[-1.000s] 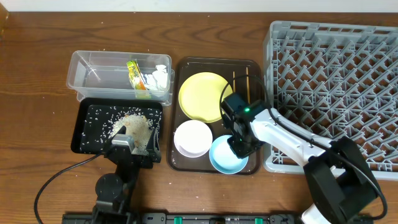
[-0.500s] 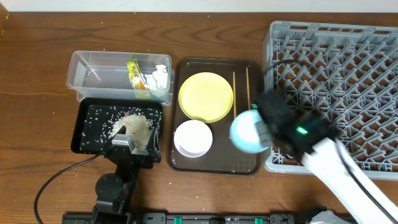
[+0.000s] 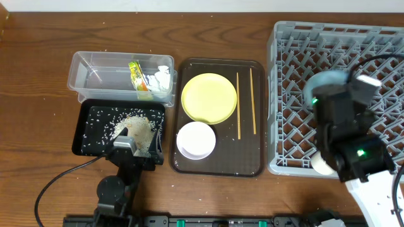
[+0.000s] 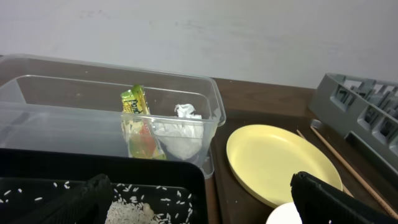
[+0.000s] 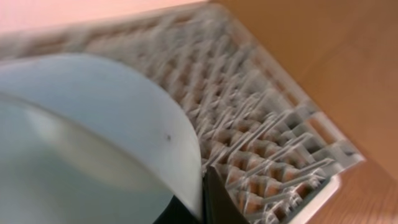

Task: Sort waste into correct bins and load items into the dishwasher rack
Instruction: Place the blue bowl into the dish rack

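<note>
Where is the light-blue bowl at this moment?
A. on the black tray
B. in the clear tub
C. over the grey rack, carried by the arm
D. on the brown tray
C: the blue bowl shows over the rack, partly hidden by the right arm, while the brown tray holds only the plate, white bowl and chopsticks.

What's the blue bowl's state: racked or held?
Held. The right claw pinches the light-blue bowl by its rim, over the dishwasher rack. Whether the bowl touches the rack: cannot tell.
</note>
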You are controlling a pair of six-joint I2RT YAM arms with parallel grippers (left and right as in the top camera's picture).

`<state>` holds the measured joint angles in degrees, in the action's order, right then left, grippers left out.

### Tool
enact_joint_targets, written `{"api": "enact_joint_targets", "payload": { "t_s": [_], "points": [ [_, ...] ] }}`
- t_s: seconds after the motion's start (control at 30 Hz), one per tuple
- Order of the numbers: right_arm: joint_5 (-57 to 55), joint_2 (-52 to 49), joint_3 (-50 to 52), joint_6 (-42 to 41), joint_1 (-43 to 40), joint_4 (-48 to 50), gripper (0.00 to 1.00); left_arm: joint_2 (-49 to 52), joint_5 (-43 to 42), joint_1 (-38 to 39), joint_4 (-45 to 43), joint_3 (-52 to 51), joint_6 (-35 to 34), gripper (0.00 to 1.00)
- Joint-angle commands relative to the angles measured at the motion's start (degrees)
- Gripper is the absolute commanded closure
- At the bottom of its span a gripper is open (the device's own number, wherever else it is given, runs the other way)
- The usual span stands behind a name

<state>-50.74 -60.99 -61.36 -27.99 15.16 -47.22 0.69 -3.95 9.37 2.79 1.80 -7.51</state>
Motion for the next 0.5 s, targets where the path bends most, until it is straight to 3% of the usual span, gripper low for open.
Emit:
{"api": "enact_joint_targets", "payload": {
  "t_s": [0.0,0.33,0.47],
  "points": [
    [-14.12,-2.58,-0.66,-2.23,-3.98,4.98,0.99,-0.42,-0.55,-0.35,0.79,-1.55,-0.07,0.06],
    [-26.08,-19.8,-0.66,-0.13,-6.45,9.79,0.99,-0.42,-0.55,-0.35,0.79,-1.55,-0.07,0.06],
    [-29.53,-28.35,-0.66,8.33,-7.69,18.56,0.99,-0.42,-0.55,-0.35,0.79,-1.55,-0.07,0.06]
  ]
}}
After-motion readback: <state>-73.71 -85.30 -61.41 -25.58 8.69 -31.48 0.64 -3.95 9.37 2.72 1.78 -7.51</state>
